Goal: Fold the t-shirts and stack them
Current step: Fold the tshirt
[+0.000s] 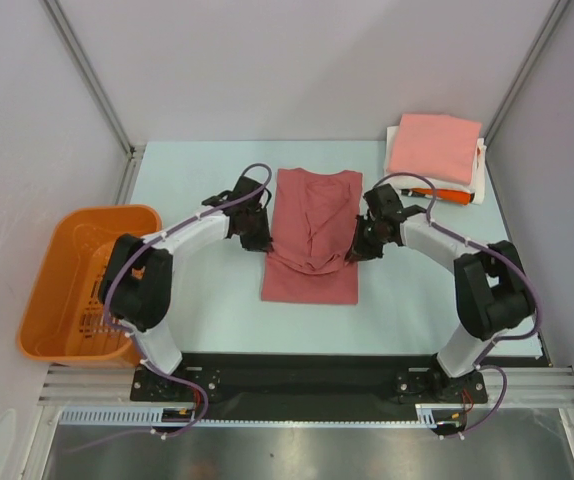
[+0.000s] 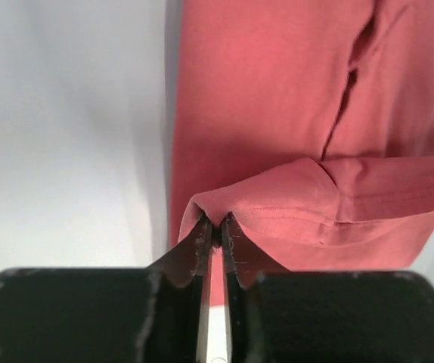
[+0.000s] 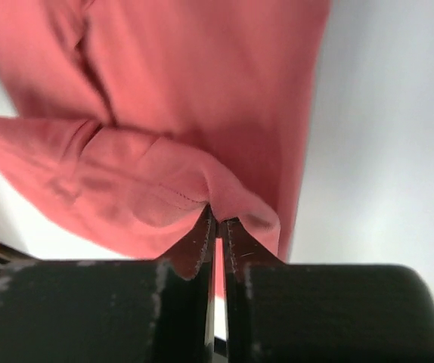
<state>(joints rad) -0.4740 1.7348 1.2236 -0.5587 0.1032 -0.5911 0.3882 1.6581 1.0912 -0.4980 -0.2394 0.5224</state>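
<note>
Dusty-red t-shirt [image 1: 312, 215], raised edge pinched by left claw [image 2: 214, 227] and right claw [image 3: 215, 221]. Thin grips may slip, skewing the fold.

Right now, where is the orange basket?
In the top view, the orange basket sits at the far left, right beside the left arm, away from the red t-shirt.
</note>
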